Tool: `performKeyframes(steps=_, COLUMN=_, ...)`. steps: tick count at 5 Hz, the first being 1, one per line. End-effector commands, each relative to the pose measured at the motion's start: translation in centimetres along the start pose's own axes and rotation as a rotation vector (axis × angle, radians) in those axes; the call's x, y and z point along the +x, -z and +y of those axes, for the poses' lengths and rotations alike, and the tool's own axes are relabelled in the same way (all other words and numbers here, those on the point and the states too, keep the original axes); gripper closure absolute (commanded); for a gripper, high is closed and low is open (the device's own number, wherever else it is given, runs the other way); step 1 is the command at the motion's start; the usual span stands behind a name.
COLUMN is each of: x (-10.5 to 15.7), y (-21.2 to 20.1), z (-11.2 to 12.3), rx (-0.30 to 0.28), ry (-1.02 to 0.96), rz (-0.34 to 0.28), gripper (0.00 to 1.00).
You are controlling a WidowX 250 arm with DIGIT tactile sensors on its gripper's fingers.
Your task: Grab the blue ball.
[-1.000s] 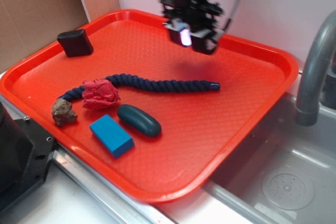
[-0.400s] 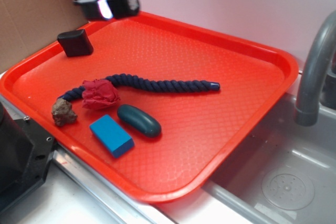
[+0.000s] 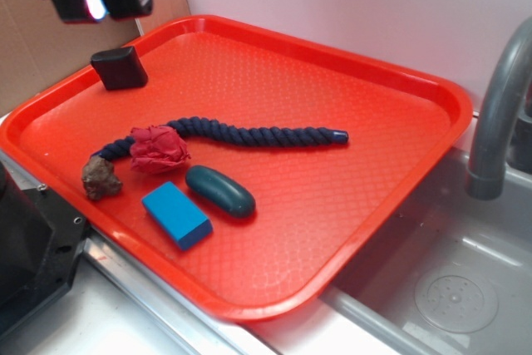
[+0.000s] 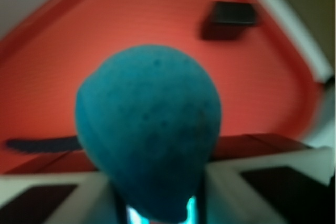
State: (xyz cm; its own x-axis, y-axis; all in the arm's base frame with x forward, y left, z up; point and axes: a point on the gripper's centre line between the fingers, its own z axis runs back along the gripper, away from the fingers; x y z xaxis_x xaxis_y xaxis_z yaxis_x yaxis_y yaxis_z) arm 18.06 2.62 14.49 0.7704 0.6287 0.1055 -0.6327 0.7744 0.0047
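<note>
Blue ball [image 4: 148, 129] sits clamped in the raised tool [image 3: 93, 2].

From where I stand, nothing here carries writing I can read: no label, brand, number or sign on the textured red plastic tray [image 3: 399, 122] or on the small things lying on it. The close wrist view is too blurred to show any lettering either.
</note>
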Motion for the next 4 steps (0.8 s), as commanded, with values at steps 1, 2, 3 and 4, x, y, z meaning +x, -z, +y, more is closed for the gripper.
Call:
performKeyframes(steps=1, x=2.2, y=-1.9, z=-0.8, rx=-0.037, ry=0.136, rz=0.016, gripper=1.0)
performKeyframes(steps=2, x=3.0, y=-1.2, z=-0.8, rx=-0.034, ry=0.167, rz=0.107, gripper=1.0)
performKeyframes(steps=3, x=3.2, y=-1.4, z=-0.5, rx=0.01, ry=0.214, rz=0.079, gripper=1.0)
performKeyframes(steps=4, x=4.1, y=-0.2, z=-0.3, rx=0.002, ry=0.247, rz=0.06, gripper=1.0)
